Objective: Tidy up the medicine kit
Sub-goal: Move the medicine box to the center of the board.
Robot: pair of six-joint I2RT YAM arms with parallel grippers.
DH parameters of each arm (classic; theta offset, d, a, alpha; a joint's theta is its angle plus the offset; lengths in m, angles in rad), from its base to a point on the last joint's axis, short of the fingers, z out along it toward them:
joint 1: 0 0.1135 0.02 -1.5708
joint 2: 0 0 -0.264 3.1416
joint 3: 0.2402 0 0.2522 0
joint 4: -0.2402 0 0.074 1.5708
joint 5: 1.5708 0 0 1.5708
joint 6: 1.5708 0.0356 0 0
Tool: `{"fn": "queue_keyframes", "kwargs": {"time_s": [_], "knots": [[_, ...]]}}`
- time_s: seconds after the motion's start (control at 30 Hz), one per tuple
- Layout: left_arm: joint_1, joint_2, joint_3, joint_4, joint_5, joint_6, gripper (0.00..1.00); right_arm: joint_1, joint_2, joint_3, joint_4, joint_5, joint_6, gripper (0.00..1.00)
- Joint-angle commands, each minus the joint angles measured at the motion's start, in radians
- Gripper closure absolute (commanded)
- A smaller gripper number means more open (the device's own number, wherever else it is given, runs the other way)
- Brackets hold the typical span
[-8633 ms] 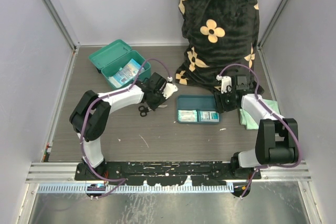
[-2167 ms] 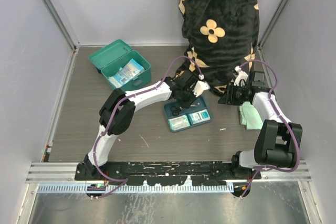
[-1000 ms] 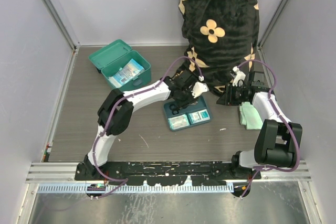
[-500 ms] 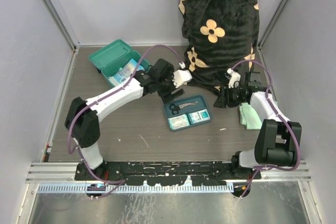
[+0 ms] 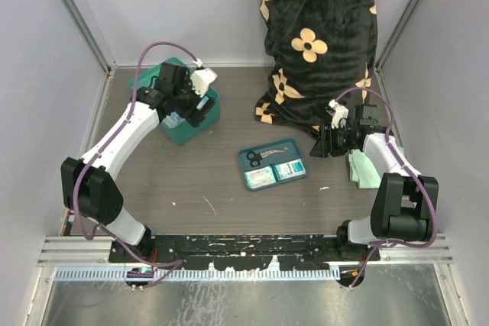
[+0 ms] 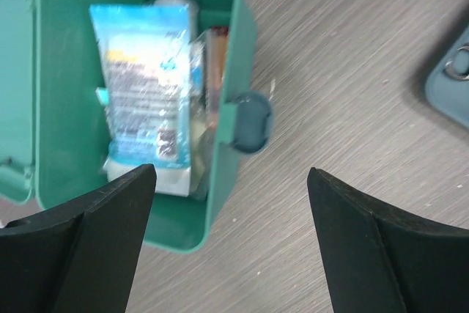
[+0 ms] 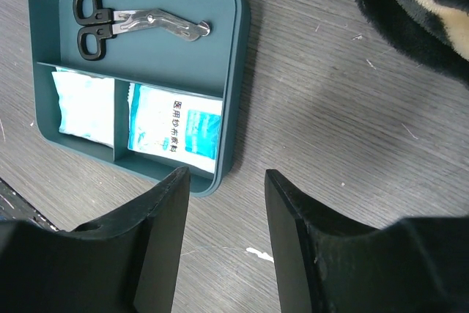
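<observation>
The medicine kit [image 5: 200, 120] stands open at the far left, its lid [image 5: 157, 78] flipped back. In the left wrist view a blue-and-white pack [image 6: 143, 89] lies inside the medicine kit [image 6: 66, 144], beside the round front latch [image 6: 253, 119]. My left gripper [image 5: 191, 108] hovers over the box's front wall, open and empty [image 6: 231, 174]. A darker divided tray [image 5: 294, 146] at mid-table holds black-handled scissors [image 7: 139, 23] and two white-blue packets [image 7: 176, 126]. My right gripper [image 5: 321, 145] sits just right of the tray, open with nothing between its fingers [image 7: 223, 175].
A big black plush cloth with cream flower shapes [image 5: 313, 36] fills the back right and reaches down behind the right arm. A pale green cloth [image 5: 365, 169] lies under the right forearm. Grey walls and metal rails close in the table on three sides.
My left gripper opened, left the scissors lying in the tray, and swung back left to above the open kit. The right gripper opened a little and stayed put.
</observation>
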Motion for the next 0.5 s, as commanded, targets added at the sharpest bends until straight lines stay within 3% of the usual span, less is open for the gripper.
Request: {"fn": "queue_keyframes", "kwargs": {"time_s": [0.0,0.23,0.47], "knots": [[0.085,-0.015,0.000,-0.057,0.033,0.045,0.14,0.005,-0.025,0.020,0.019,-0.017,-0.003,0.49],[0.166,0.086,0.067,-0.200,0.103,0.182,0.23,0.005,-0.009,0.029,0.007,-0.021,-0.012,0.51],[0.166,0.157,0.063,-0.221,0.112,0.262,0.49,0.006,0.000,0.030,0.004,-0.022,-0.018,0.52]]}}
